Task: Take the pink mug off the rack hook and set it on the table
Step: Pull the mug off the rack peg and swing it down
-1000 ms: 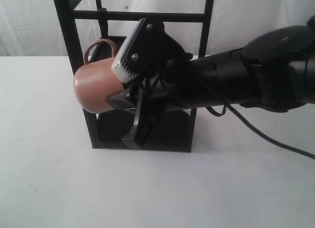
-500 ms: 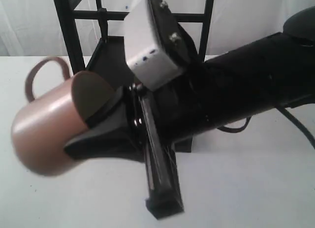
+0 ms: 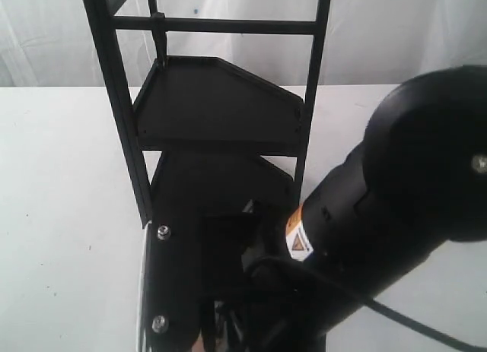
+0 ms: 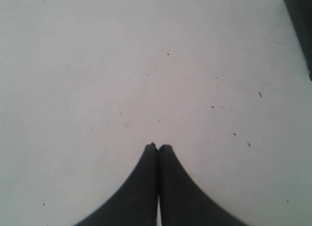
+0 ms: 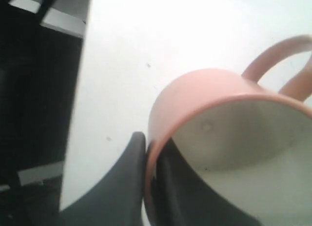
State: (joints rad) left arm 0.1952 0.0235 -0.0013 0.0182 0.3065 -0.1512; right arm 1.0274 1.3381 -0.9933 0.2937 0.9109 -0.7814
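Nearest, at the low edge of the exterior view, the right arm [image 3: 396,185] fills the frame and hides what it carries. Its wrist view shows this: the right end effector [image 5: 148,143] is closed on the wall of the pink mug [image 5: 195,94], with one finger outside the pink side and the other inside against the cream lining. The mug's body therefore sits off to the right of the fingertips in that view.

Its long axis is tipped. The mouth opens back toward the wrist and the base points away toward the worktop [image 5: 146,30], so the mug is partly tipped from upright. The handle [image 5: 273,60] loops out on the side away from the fingers. Whether the base touches the white surface cannot be told from here.

The left end effector [image 4: 157,147] has its fingertips pressed together on nothing and hangs over bare worktop. The exterior view does not show it, and the right arm is plainly the one on the job. I judge that the coming move turns on that tilt: the base must swing down under the rim before the mug is let go.

Farther back stands the rack [image 3: 122,124] with its angled shelf [image 3: 217,101]. At its top bar the rack hook [image 3: 157,19] is bare, with the mug well apart from it.
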